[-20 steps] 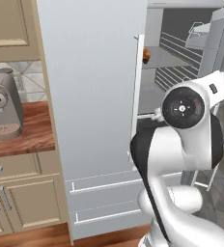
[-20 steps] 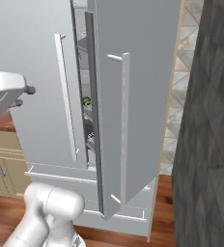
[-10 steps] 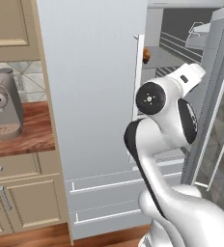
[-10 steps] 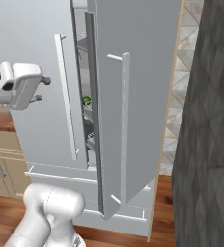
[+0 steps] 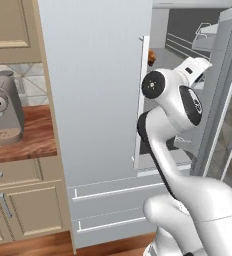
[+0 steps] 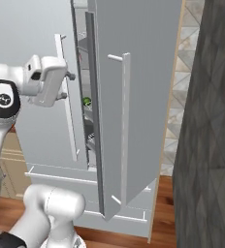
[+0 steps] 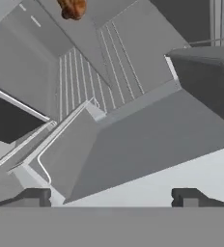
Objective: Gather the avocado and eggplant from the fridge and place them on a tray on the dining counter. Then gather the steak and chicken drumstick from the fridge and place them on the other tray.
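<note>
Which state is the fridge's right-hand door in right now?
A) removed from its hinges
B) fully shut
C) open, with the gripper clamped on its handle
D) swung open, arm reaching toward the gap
D: the fridge door stands swung out, shelves show behind it, and the gripper sits near the gap, off the handle.

No legible text, labels, brands or nos. are seen on the fridge [image 5: 98, 90], its open door [image 6: 134, 97], the coffee machine [image 5: 3, 117] or the cabinets [image 5: 23, 210].
</note>
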Robot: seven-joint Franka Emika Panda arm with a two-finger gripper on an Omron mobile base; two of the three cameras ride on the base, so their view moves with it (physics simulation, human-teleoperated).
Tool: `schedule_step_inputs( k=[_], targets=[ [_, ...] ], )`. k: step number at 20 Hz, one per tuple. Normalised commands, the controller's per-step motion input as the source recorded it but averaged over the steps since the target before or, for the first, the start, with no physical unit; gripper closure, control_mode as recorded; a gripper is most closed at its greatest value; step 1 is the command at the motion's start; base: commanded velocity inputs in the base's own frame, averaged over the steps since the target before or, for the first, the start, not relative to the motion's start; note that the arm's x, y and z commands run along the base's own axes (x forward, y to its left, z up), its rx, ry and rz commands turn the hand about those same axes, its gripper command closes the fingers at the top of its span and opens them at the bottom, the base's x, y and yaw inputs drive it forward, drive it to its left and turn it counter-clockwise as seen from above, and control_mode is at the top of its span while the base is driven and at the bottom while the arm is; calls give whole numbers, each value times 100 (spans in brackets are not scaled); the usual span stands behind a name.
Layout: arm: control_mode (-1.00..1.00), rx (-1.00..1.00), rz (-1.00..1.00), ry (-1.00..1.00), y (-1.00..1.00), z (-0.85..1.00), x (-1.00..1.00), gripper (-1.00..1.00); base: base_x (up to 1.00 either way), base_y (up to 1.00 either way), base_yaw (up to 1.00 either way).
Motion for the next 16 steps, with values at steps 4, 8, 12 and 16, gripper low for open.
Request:
schedule_step_inputs(
  k=[4, 8, 12, 16],
  targets=[
    [-100, -4, -14, 17, -44, -5, 29, -100, 0, 0, 0],
    [-100, -7, -14, 15, -28, -14, 26, -100, 0, 0, 0],
    [-100, -7, -12, 7, -18, -26, 0, -100, 0, 0, 0],
    [-100, -5, -13, 1, -35, -22, -11, -100, 0, 0, 0]
  ],
)
